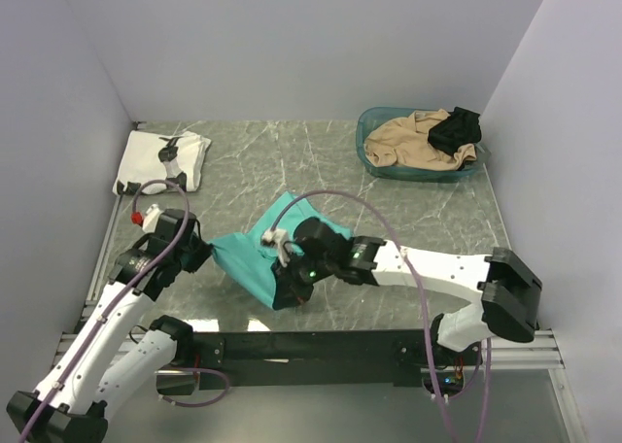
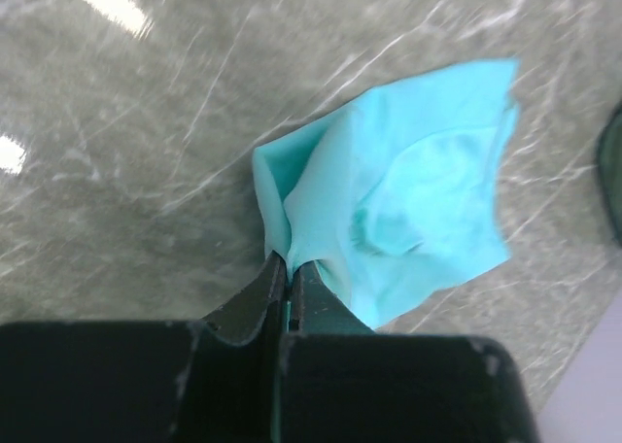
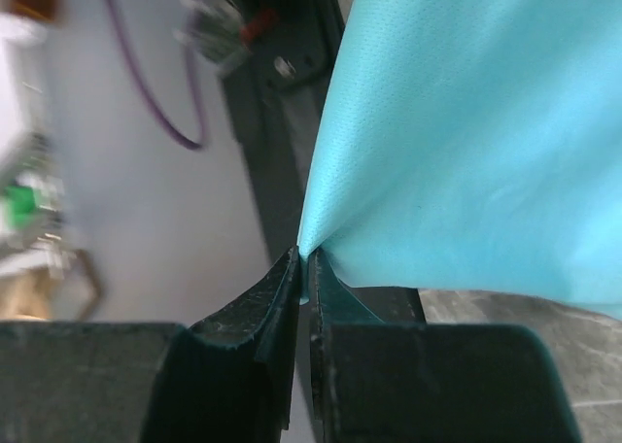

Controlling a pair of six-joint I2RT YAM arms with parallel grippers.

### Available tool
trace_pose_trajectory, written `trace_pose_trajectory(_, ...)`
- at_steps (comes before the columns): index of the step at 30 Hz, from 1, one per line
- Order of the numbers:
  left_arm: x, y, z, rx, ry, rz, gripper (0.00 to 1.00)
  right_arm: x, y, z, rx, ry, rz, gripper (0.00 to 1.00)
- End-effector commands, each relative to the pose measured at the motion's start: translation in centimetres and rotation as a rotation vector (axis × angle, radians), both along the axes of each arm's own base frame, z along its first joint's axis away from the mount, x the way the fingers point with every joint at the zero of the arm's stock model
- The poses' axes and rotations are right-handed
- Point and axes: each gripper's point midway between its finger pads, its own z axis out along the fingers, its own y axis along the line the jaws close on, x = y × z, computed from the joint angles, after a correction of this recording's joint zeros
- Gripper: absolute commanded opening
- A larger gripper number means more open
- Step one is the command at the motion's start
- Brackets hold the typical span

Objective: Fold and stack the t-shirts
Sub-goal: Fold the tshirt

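Teal short-sleeved t-shirt of soft cloth (image 1: 277, 258) bunched just near of the middle of the grey marbled desk (image 1: 292, 161), apparently tented up off it between two grips: left hand (image 1: 207, 252) clamped on the left edge, right hand (image 1: 294, 286) clamped on the near corner, each with fingers pressed together on a thin pinch of fabric, no gap showing in either wrist view. Judged a fold under way. Hold both pinches firm and first draw the hands gently apart, taking out the sag and the crumple in between. Then carry the held edge across in one level sweep, low over the desk, laying the fabric down flat instead of rolling it. Match edge to edge before opening; let go only with the cloth fully settled. Avoid tugging hard: thin smooth fabric, likely to slip free or to drag the whole bundle along. Afterwards, stack with the white folded t-shirt with black printed figures (image 1: 160, 161), lying at far left, well apart. Leave alone the blue-green plastic basket (image 1: 364, 130) at far right, tan garment (image 1: 408, 144) and small black garment (image 1: 457, 127) inside.
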Motion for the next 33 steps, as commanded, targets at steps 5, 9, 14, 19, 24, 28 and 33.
trace_pose_trajectory(5, 4.9, -0.3, 6.3, 0.008, -0.217, 0.023, 0.01, 1.9, -1.7, 3.7, 0.149, 0.175, -0.038, 0.12)
trace_pose_trajectory(9, 7.3, -2.2, 7.1, -0.020, -0.241, -0.040, 0.01, 3.5, -2.5, 3.4, 0.162, 0.210, -0.088, 0.12)
trace_pose_trajectory(14, 10.3, -4.1, 6.2, -0.016, -0.201, -0.093, 0.01, 5.9, -3.5, 2.3, 0.157, 0.238, -0.185, 0.12)
trace_pose_trajectory(19, 13.2, -6.0, 7.8, -0.031, -0.253, -0.141, 0.01, 8.4, -5.2, 1.9, 0.172, 0.253, -0.281, 0.12)
trace_pose_trajectory(24, 15.6, -8.1, 7.7, -0.041, -0.252, -0.182, 0.01, 10.3, -7.2, 1.4, 0.174, 0.258, -0.363, 0.12)
trace_pose_trajectory(28, 17.2, -10.4, 6.7, -0.033, -0.216, -0.238, 0.01, 11.7, -8.7, 0.6, 0.177, 0.289, -0.428, 0.13)
trace_pose_trajectory(33, 19.3, -12.7, 6.9, 0.016, -0.219, -0.264, 0.01, 13.5, -10.6, -0.5, 0.180, 0.323, -0.527, 0.13)
